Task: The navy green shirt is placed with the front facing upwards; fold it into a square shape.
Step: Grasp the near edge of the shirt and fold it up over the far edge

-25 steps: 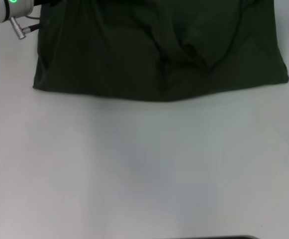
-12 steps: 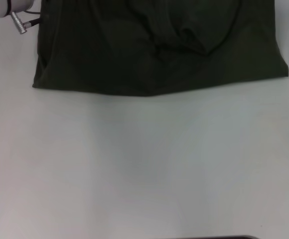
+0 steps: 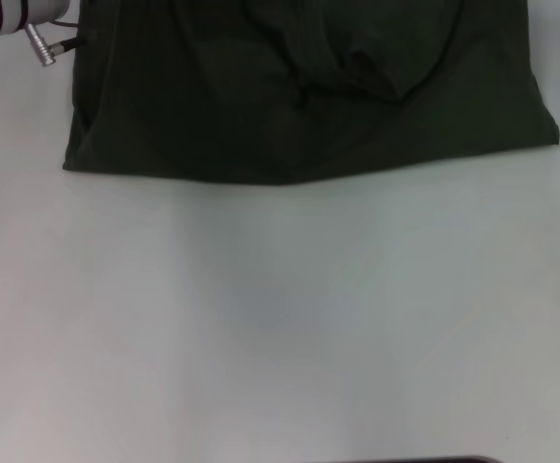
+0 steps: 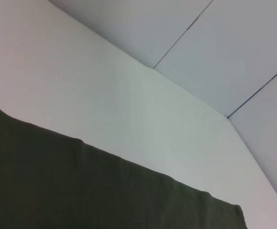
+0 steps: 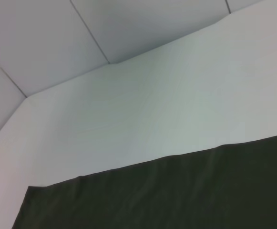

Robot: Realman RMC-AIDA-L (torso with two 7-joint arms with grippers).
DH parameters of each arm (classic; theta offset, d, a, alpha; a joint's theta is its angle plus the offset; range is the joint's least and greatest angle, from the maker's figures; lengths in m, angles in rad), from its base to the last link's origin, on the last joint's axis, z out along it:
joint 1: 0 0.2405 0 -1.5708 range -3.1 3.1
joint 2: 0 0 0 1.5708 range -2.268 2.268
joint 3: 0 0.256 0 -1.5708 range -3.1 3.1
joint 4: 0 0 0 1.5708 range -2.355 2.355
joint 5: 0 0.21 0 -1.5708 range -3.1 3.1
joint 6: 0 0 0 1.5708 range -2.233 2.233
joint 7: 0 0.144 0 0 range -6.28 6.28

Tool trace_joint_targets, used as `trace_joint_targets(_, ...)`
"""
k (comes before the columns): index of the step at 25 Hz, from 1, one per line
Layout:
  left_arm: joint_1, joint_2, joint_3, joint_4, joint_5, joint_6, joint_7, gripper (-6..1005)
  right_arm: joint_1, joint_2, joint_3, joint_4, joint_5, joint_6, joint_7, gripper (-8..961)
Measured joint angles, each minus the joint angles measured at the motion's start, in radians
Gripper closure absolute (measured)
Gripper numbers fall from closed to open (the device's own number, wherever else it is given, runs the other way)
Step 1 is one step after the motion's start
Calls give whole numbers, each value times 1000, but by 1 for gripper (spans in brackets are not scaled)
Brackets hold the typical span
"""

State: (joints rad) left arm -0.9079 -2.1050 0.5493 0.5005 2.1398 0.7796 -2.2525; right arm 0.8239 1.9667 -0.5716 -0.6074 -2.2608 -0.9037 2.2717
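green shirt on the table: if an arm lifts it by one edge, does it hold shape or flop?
Likely flops: the navy green shirt shows soft creases and a bunched fold near its middle, so the cloth looks limp. Pushed, it would probably wrinkle rather than slide as one piece on the white table. It looks thin, so probably light.

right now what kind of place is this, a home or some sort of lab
Probably a lab or test bench rather than a home: a bare white table holds only the navy green shirt, the left arm reaches in at its far left corner, and plain pale panels stand behind.
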Motion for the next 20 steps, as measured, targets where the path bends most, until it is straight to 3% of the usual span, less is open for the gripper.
trace_joint_targets(15, -5, -18, 13, 5, -19, -45, 32, 939, 0, -1, -10, 22, -2, 35, -1, 936)
trace_joint_targets(20, -1, -17, 13, 1, -20, -47, 26, 913, 2, -13, -27, 49, -7, 43, 5, 931)
